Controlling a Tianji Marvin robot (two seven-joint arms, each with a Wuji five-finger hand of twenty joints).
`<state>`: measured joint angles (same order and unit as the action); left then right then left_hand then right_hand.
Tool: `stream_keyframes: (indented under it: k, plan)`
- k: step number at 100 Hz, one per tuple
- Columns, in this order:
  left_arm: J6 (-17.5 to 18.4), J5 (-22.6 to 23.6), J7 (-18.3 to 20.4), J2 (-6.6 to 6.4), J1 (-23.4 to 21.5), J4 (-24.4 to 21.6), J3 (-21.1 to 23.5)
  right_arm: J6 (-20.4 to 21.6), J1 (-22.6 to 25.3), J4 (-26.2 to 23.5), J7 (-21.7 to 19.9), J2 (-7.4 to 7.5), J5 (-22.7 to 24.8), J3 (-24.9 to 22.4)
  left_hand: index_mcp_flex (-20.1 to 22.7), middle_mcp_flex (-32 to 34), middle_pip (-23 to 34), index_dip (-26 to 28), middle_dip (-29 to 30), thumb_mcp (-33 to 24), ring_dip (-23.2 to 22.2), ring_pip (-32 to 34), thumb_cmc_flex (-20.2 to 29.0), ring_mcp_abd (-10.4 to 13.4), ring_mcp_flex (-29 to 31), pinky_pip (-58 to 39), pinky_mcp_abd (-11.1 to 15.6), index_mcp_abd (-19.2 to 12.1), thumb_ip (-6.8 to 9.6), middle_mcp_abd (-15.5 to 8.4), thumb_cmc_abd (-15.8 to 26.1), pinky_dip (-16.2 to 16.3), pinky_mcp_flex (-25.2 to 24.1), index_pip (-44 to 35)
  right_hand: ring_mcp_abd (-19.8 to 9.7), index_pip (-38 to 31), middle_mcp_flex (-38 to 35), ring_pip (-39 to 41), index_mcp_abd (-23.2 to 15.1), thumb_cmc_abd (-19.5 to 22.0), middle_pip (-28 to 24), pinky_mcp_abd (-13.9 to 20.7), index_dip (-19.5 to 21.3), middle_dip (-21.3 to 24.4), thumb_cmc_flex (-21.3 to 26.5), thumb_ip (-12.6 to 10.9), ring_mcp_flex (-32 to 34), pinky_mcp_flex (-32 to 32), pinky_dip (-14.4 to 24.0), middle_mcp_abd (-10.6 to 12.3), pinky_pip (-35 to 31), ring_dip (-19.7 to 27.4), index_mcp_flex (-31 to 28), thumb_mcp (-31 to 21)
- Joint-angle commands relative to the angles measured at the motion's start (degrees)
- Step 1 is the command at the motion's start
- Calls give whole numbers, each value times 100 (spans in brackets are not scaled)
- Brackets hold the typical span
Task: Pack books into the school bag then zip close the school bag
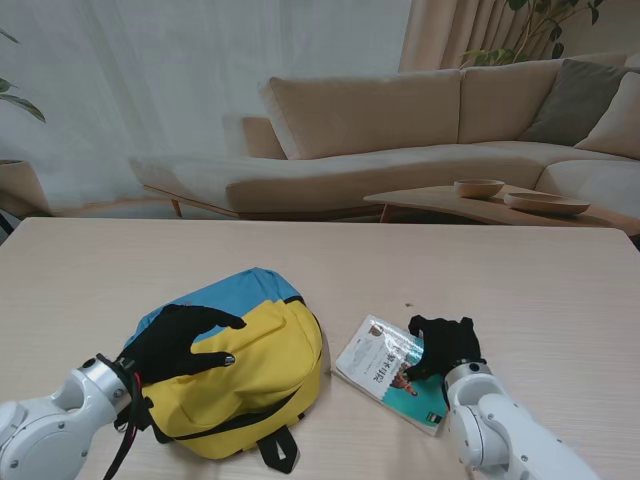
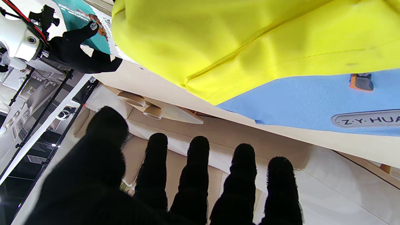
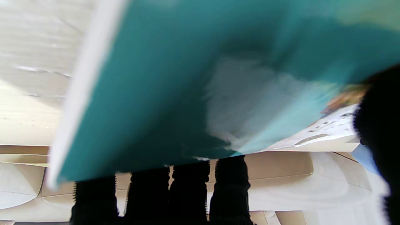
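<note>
Right robot hand (image 1: 443,345) rests on book (image 1: 380,362); school bag (image 1: 245,365) just left

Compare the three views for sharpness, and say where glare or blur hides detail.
Stand view: sharp throughout, soft even light, a glare patch on the book cover. Left wrist view: bag fabric and logo crisp, the left hand close and dark. Right wrist view: the book fills the frame, heavily blurred, print unreadable.

The school bag (image 1: 240,370) lies lower left of centre on the table (image 1: 520,270); the book (image 1: 385,368) lies just right of it.
</note>
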<state>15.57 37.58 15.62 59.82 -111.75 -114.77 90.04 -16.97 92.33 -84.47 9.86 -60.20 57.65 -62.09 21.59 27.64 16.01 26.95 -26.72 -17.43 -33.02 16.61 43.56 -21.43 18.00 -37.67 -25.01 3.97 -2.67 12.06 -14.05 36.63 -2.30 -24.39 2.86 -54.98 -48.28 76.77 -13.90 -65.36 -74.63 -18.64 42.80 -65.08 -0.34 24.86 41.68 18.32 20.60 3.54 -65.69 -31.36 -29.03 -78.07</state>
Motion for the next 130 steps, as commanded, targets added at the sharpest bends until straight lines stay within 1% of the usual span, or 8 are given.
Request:
stream_keyframes:
  k: [1, 24, 41, 62, 74, 104, 113, 130]
  plan:
    - [13, 2, 95, 12, -58, -69, 16, 57, 329, 386, -271, -83, 1, 164, -240, -205, 58, -117, -67, -201, 79, -118, -137, 143, -120, 210, 176, 67, 95, -89, -44, 84, -137, 65, 19, -859, -729, 195, -648, 448, -916, -185, 89, -63, 5074, -903, 152, 7, 76, 1009, -102, 60, -3553, -550]
    - [22, 7, 93, 12, -62, -74, 21, 148, 523, 24, -307, -92, 41, -80, -244, -257, 48, -117, -69, -217, 90, -145, -144, 156, -163, 236, 187, 62, 92, -105, -42, 94, -147, 66, 234, -819, 12, -268, -793, 844, -676, 18, 559, -423, 4978, -953, -550, -203, 78, 706, -85, -100, -4324, -377]
    - [11, -6, 101, 12, -66, -85, 21, 259, 686, -253, -394, -86, 133, -280, -244, -281, 42, -114, -68, -224, 95, -161, -142, 167, -186, 262, 194, 66, 91, -112, -47, 102, -156, 65, -31, -697, 1594, -1266, -678, 1158, 393, 256, 894, 1987, 4914, -1007, -1360, -325, 85, 234, -55, -12, -4193, -379]
    - [9, -11, 101, 12, -69, -90, 20, 388, 836, -555, -415, -89, 216, -481, -241, -286, 42, -113, -69, -221, 97, -170, -154, 187, -191, 280, 183, 66, 88, -119, -42, 115, -159, 66, 102, -880, -386, -2588, -785, 1397, 2245, 210, 1499, 4268, 4991, -1035, -473, -1, 2, 95, 43, 397, -4175, -488]
    - [8, -18, 97, 13, -69, -89, 20, 399, 879, -649, -309, -121, 145, -540, -232, -288, 42, -108, -69, -225, 97, -174, -150, 179, -190, 287, 183, 63, 89, -119, -39, 124, -157, 59, 161, -1124, -1594, -2594, -774, 1506, 2398, 101, 1925, 4203, 5108, -1107, 226, 287, -37, 78, 23, 537, -4297, -567]
    - [3, -45, 105, 13, -74, -86, 30, 447, 1033, -994, -135, -213, -222, -721, -220, -203, 63, -100, -77, -223, 89, -161, -149, 167, -154, 297, 183, 70, 89, -102, -32, 139, -155, 50, 416, -1716, -2079, -1005, -405, 739, 1188, -240, 2351, 2359, 5786, -1131, 1180, 947, 81, -32, -518, 772, -4664, -1186]
    - [2, -55, 99, 15, -75, -84, 32, 480, 1079, -1130, -53, -244, -319, -790, -217, -208, 56, -99, -75, -224, 86, -156, -149, 163, -145, 297, 181, 70, 90, -122, -23, 144, -150, 49, 545, -1999, -2239, -633, -331, 496, 1035, -513, 2310, 2239, 6002, -1196, 1333, 1020, -812, -150, -970, 856, -4694, -1188]
    - [-1, -81, 94, 17, -72, -80, 36, 599, 1173, -1433, -27, -279, -470, -945, -195, -174, 60, -98, -76, -225, 78, -141, -140, 151, -122, 287, 180, 68, 91, -98, -23, 161, -128, 45, 651, -2318, -2482, -438, -227, 178, 850, -814, 2241, 2280, 6230, -1186, 1565, 1163, -1293, -242, -1266, 829, -4753, -1188]
